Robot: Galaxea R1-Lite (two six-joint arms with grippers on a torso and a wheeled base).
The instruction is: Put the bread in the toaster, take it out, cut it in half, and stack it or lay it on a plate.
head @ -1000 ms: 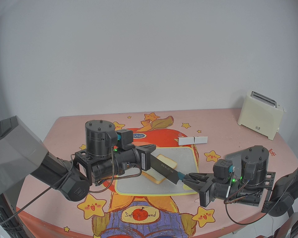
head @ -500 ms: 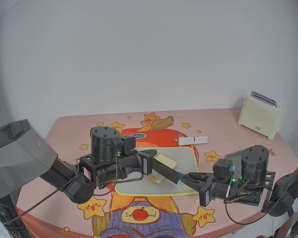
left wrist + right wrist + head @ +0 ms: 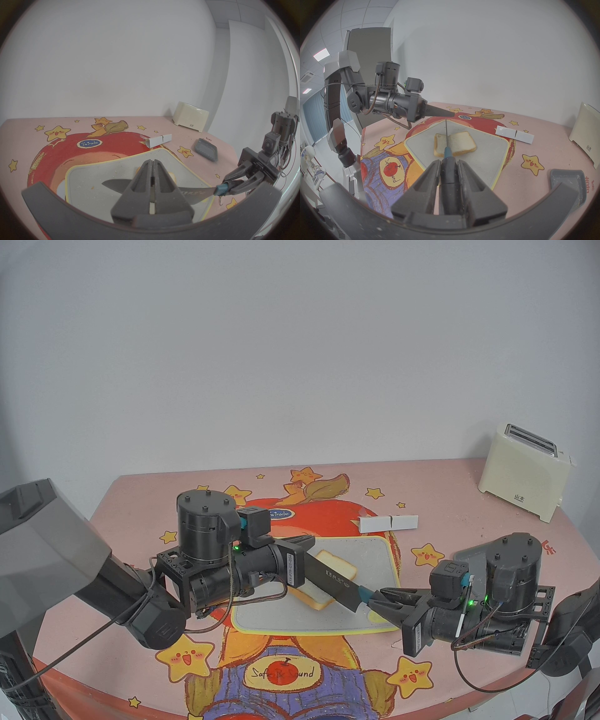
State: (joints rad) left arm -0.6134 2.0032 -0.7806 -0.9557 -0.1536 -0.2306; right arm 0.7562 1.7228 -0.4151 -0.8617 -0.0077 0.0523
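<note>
change: left arm nudges toward the bread about half a second back, then sits slightly back again now; the tip of the left jaws barely leaves its spot
unchanged: knife, bread and right jaws sit in the same place across all three head views
left jaws: pressed fully together, holding nothing; tip just above the far end of the blade, can't tell if it touches
right jaws: clamped on the teal handle of the dark-bladed kitchen knife point(image 3: 334, 582), low over the near edge of the board
knife: blade stands on edge across the middle of the slice, point toward the left arm
bread: pale square slice of toast with brown crust point(image 3: 335, 565), flat on the grey cutting board with yellow rim point(image 3: 369, 555), mid pink cartoon-print tabletop point(image 3: 437, 502)
toaster: cream two-slot toaster point(image 3: 524, 472), back right corner, well apart from the bread
plate: dark grey rectangular tray point(image 3: 206, 149) beside the right arm
other: white folded card strip point(image 3: 387, 523) just behind the board
meaning: toasting looks done and the cut is the step in hand; the blade hasn't travelled, so the cut is likely stalled or only starting; the halves aren't visibly parted
guess: the left arm's small shuffle reads as lining up to press on the blade
left to do: finish the cut, move the halves to the tray
</note>
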